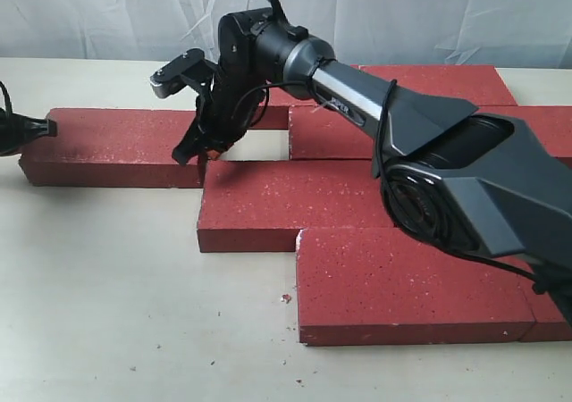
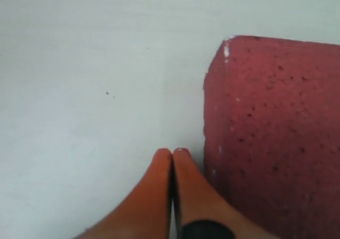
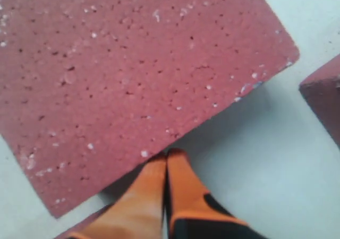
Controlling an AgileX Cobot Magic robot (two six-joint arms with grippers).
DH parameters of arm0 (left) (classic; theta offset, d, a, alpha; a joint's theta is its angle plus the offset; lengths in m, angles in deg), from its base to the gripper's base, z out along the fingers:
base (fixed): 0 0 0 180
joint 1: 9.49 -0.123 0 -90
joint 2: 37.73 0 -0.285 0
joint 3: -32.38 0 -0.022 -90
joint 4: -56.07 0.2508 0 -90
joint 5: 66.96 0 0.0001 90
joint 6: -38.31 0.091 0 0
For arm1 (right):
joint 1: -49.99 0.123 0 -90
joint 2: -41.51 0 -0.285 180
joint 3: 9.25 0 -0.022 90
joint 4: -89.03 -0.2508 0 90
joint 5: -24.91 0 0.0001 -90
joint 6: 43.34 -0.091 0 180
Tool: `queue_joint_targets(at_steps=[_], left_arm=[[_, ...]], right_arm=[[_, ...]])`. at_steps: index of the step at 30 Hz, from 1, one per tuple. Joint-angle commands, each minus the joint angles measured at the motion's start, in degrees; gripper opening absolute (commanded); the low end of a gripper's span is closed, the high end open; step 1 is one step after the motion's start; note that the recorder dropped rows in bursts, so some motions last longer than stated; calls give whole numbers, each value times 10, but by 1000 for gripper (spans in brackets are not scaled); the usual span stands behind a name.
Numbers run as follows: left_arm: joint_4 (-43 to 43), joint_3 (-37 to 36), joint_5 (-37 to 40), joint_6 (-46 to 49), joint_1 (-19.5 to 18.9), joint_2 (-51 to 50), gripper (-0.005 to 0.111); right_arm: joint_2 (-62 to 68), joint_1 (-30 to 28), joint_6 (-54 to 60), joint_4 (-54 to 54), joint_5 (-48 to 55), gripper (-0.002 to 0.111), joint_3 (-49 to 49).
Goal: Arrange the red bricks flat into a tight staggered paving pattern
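Left hand [image 1: 45, 129] cut by frame edge; right arm [image 1: 429, 125] hides red bricks [image 1: 268, 201].

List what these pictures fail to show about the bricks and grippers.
- Exterior view: the right arm covers part of the red bricks behind it; their count is unclear.
- Exterior view: the left gripper is cut off by the picture's edge.
- Left wrist view: only one brick corner shows; the frame cuts the rest.

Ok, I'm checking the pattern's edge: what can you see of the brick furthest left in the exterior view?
The leftmost brick is a dark red, rough, white-flecked slab lying flat on the pale table. The shut left gripper sits at its left end, the right gripper at its right, beside a neighbouring brick.
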State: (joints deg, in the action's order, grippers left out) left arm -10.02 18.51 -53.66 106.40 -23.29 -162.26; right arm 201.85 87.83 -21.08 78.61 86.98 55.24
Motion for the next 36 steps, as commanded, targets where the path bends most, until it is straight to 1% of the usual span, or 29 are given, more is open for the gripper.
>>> queue_joint_targets(at_steps=[1,5,7,9,11,12,14,15,17,20,22,26,31,36], left_arm=[[-22,1,-20,1,2,-1,0],[-22,1,-27,2,2,-1,0],[-23,1,-49,2,2,1,0],[-35,1,-54,1,2,1,0],[-36,2,-13,1,3,1,0],[-37,8,19,5,3,-1,0],[-42,13,40,5,4,-2,0],[-45,13,43,5,4,-3,0],[-51,14,45,5,4,-14,0],[-54,16,45,15,4,-22,0],[-54,16,47,15,4,-22,0],[-54,16,47,15,4,-22,0],[-54,16,49,18,4,-22,0],[-57,16,64,25,4,-22,0]], right_arm=[[2,1,1,0,3,-1,2],[-9,1,1,25,9,-1,2],[-15,1,-16,80,2,-1,2],[-16,1,-28,100,-2,-1,2],[-16,1,-29,118,3,-1,2],[-17,-2,-29,118,3,-1,2],[-18,-7,-29,99,14,-1,2],[-18,-7,-26,89,24,-1,2],[-18,-7,6,68,79,-1,2],[-20,-7,26,57,79,-1,2],[-24,-7,26,70,79,-1,2],[-30,-7,51,43,79,-1,2],[-37,-9,47,58,79,-1,2],[-63,-9,47,49,79,-1,2]])
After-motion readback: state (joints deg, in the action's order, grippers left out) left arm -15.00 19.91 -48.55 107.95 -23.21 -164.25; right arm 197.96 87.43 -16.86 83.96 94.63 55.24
